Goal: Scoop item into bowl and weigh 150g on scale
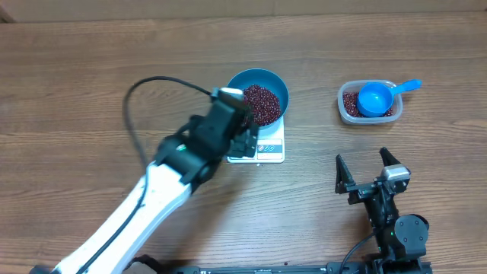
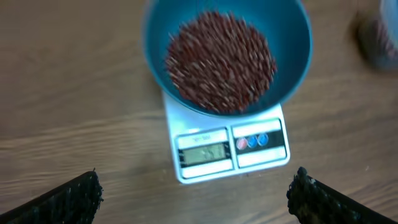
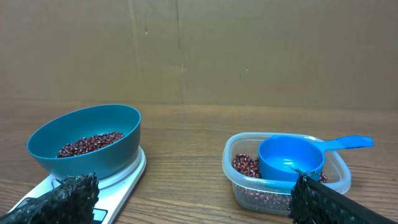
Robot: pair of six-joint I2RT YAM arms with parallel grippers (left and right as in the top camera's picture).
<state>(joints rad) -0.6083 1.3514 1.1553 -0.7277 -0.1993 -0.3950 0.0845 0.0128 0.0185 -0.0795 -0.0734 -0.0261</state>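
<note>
The blue bowl (image 1: 275, 85) stands on the white scale (image 1: 268, 150) at the table's middle, holding a heap of dark red-brown beans (image 1: 261, 103). My left gripper (image 1: 240, 125) hovers over the scale's left front, open and empty. In the left wrist view the bowl (image 2: 292, 62), its beans (image 2: 221, 59) and the scale's display strip (image 2: 230, 146) lie just ahead of the spread fingers (image 2: 81, 199). My right gripper (image 1: 364, 166) hovers at the front right, open and empty. The right wrist view shows the bowl (image 3: 87, 152) on the scale (image 3: 124, 180) at left.
A clear plastic tub (image 1: 348, 109) at the back right holds more beans and a small blue handled scoop (image 1: 374, 98). The right wrist view has this tub (image 3: 283, 190) and scoop (image 3: 291, 158) close ahead on the right. A cardboard wall (image 3: 199, 50) backs the table.
</note>
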